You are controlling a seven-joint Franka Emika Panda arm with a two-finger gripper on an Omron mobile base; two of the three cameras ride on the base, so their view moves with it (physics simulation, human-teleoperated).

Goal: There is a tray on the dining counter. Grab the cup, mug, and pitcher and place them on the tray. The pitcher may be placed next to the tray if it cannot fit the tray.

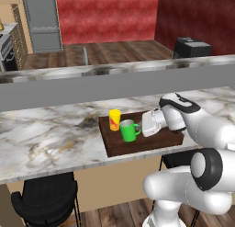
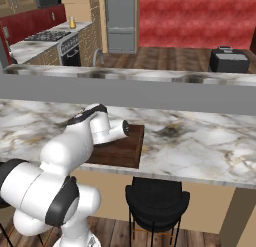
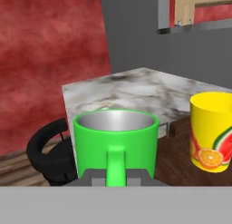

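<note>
In the left base view I saw the tray lying on the dining counter, at its near edge. The cup stood upright on the tray's far left corner. The mug stood upright on the tray just beside the cup, to its right and nearer, with its handle turned right toward the arm. The gripper sat level with the mug, directly at the handle side.

In the hand view the mug filled the centre, its handle facing the camera and rising between the finger tips. The gripper bracketed the handle, but I could not tell whether the fingers pressed on it or stood apart from it. The cup appeared to the right of the mug, on the tray, showing fruit artwork on its side.

In the right base view the arm covered most of the tray. A black stool stood below the counter's near edge.
</note>
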